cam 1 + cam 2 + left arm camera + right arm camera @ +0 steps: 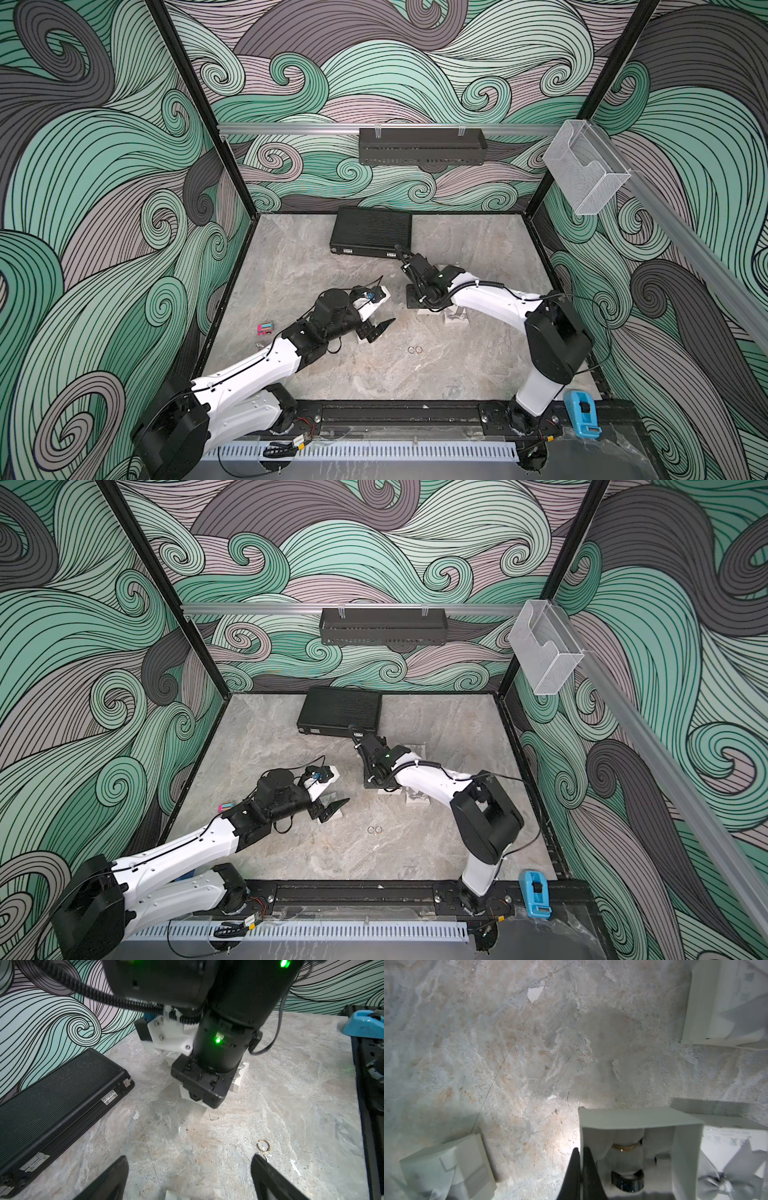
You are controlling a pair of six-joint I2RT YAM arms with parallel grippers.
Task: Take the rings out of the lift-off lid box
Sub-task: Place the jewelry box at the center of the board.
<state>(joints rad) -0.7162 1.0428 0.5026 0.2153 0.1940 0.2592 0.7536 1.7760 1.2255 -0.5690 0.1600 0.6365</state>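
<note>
Well, the big grey worktop (457, 374) has a black case (372, 230) at its far edge, in the upper middle of both top views, out of the way. The left pincer (189, 1157) is spread wide and holds nothing. It hangs well above the worktop, at the bottom of the left wrist view. The right pincer (581, 1150) is squeezed tight, at the bottom middle of the right wrist view, right at the side wall of the open white box (633, 1118). I cannot tell if it nips that wall or only touches it. Two rings (415, 350) lie out on the worktop, in the lower middle of a top view, side by side. In the left wrist view they sit just beside one finger of the left pincer. Two more sit inside the box: a pale ring with a gold edge (626, 1146), which seems to hug a soft white roll, and a black ring (628, 1180) nearer the bottom edge. The box looks light, so a push or tug on its wall could make it slide or tip, and the rings might spill and roll. The rings are thin and look slippery, so the pincer might grab the soft roll or flick a ring away. A low sweep by the left pincer could knock the loose rings.
</note>
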